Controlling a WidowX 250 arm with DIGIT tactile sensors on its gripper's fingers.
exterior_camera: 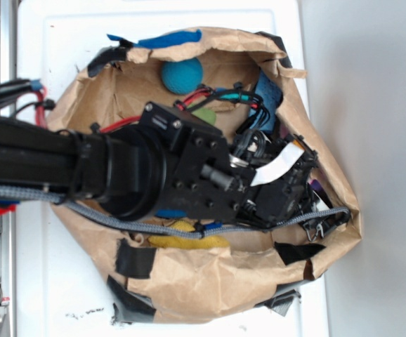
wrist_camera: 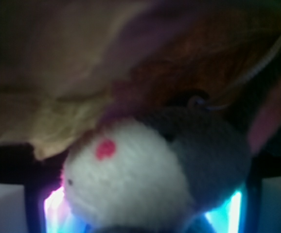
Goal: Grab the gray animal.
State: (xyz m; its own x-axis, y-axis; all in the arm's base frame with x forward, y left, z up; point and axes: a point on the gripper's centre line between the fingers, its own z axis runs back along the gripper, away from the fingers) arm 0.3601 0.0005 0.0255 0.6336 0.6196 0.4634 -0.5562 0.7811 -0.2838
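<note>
Close up, gray animal point(wrist_camera: 150, 174) fills tool's view.

One gray bunny point(wrist_camera: 155, 170), one blue ball point(exterior_camera: 182, 75).

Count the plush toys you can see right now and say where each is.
1: the gray animal, white face and red nose, fills the wrist view just in front of the camera. The exterior view shows none clearly; the arm covers much of the paper bag, so more may be hidden.
</note>
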